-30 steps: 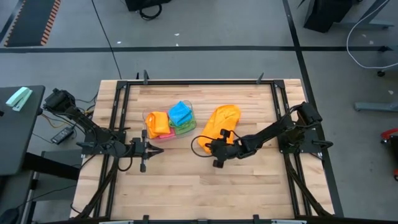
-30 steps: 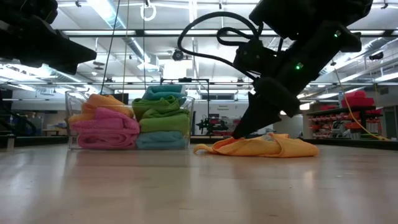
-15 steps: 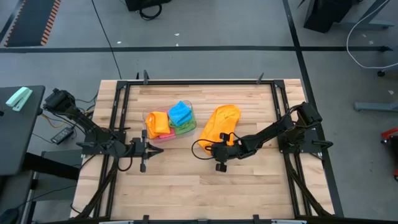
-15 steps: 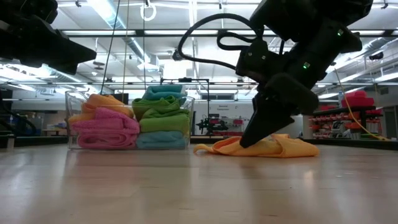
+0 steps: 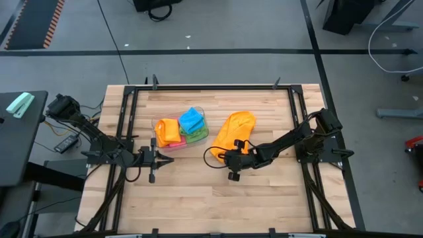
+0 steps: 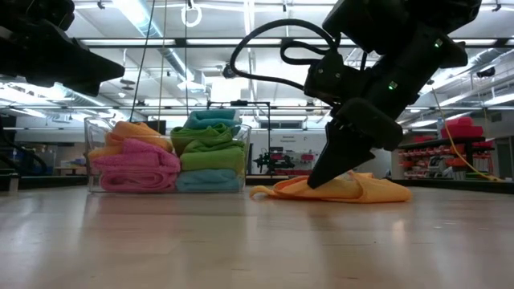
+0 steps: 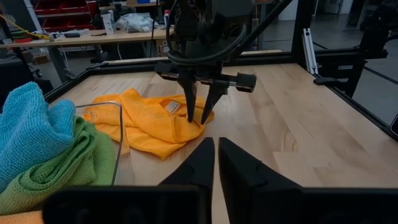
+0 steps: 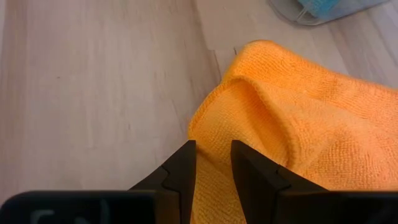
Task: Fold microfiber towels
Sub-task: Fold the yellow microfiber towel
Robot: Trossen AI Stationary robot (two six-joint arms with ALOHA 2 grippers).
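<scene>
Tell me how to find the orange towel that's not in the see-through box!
Look at the wooden table, then find the clear tub of folded towels near its middle. Right beside it, on the bare wood, lies the loose orange towel, with the right hand at its edge. Unlike the stacked ones, it is rumpled and outside the tub.

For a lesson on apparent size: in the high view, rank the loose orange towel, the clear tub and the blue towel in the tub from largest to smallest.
1. Clear tub
2. Loose orange towel, slightly smaller in footprint; close call
3. Blue towel, clearly smallest
</scene>
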